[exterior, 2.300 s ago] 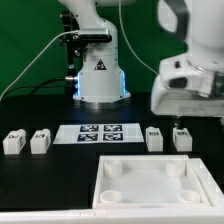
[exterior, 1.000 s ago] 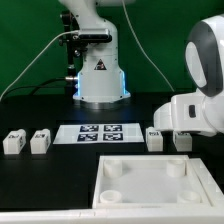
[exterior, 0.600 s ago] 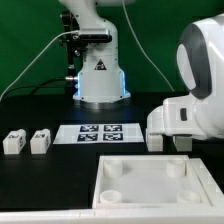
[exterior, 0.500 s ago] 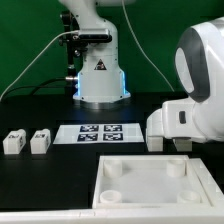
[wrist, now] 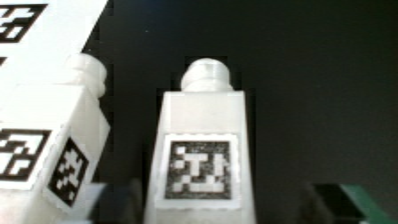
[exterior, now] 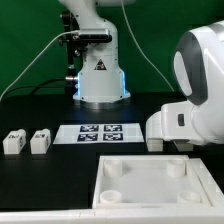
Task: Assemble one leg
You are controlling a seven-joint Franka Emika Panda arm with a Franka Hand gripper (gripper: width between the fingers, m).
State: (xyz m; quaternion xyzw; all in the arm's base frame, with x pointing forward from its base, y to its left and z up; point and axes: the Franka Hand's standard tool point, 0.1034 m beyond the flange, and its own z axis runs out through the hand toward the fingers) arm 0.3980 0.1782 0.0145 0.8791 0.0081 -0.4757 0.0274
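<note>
Leg (wrist: 201,150), a white post with a rounded peg at one end and a square tag on its face: lying flat on the black table (wrist: 311,70), between the dark fingers (wrist: 338,198) of the gripper (wrist: 228,200), which stand apart and grip nothing. Second leg (wrist: 71,130): lying flat, just beside the first. Exterior view: third leg (exterior: 14,142) and fourth leg (exterior: 40,141) side by side at that view's left, marker board (exterior: 97,132) beyond the white tray (exterior: 155,160), arm housing (exterior: 190,115) low at the right, hiding the gripper.
</note>
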